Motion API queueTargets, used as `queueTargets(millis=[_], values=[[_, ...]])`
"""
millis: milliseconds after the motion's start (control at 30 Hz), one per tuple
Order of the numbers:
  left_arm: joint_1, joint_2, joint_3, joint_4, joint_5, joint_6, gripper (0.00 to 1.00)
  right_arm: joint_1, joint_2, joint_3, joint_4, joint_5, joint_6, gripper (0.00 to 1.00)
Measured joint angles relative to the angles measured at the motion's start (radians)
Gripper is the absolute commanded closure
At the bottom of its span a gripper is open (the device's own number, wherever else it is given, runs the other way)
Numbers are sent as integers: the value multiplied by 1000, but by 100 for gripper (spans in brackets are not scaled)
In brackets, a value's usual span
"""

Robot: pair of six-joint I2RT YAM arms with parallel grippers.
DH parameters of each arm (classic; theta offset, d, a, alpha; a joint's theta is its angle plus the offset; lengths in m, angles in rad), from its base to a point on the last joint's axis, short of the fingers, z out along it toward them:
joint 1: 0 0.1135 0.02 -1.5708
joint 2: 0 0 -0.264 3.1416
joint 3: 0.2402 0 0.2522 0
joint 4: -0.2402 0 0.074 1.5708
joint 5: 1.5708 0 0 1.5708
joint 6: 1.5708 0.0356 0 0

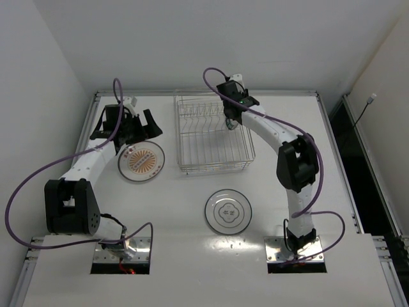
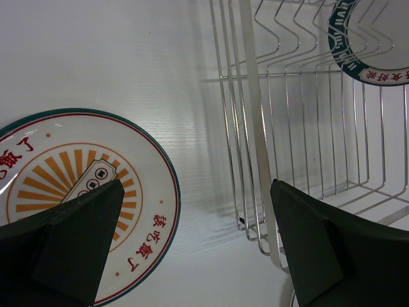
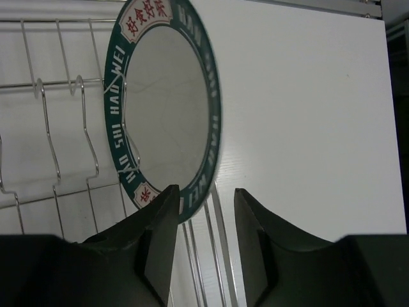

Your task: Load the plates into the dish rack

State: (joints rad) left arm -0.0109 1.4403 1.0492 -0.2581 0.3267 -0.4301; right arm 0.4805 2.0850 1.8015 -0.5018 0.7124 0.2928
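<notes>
The right claw (image 3: 206, 192), slightly parted, sits at the rim of a green-rimmed plate (image 3: 166, 109) standing upright in the dish rack (image 1: 217, 170), while the left claw (image 2: 197, 188) hangs spread wide over the sunburst plate (image 1: 141, 160) beside the rack, and the white plate (image 1: 228, 211) lies flat on the desk (image 1: 172, 211).

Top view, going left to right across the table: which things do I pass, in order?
sunburst plate → dish rack. The white dark-ringed plate lies nearer the arm bases but within the rack's left-right span, so it is left out of the order.
</notes>
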Motion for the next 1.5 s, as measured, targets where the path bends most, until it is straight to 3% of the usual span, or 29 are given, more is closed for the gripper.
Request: queueTargets(millis=[200,300,500,633,767,900,1100,1367,1500], values=[[0,0,0,0,2,0,1,0,-121,-82,-46,-6,13,30],[0,0,1,0,3,0,1,-1,-328,-236,-61,-50,39,30],[0,2,1,-2,4,4,1,-19,-835,-666,-71,-278,130,20],[0,14,2,-3,18,4,1,-54,-998,-937,-89,-449,172,17],[0,53,3,-5,27,4,1,-90,-996,-1104,-137,-658,203,15],[0,92,23,-35,13,4,1,-127,-969,-1136,-149,-830,216,15],[0,101,33,-57,0,9,1,-194,-892,-1271,23,-1110,311,20],[0,101,42,-64,-2,23,1,-255,-822,-1371,76,-1243,381,20],[0,109,56,-71,-2,26,1,-269,-761,-1371,109,-1284,379,31]])
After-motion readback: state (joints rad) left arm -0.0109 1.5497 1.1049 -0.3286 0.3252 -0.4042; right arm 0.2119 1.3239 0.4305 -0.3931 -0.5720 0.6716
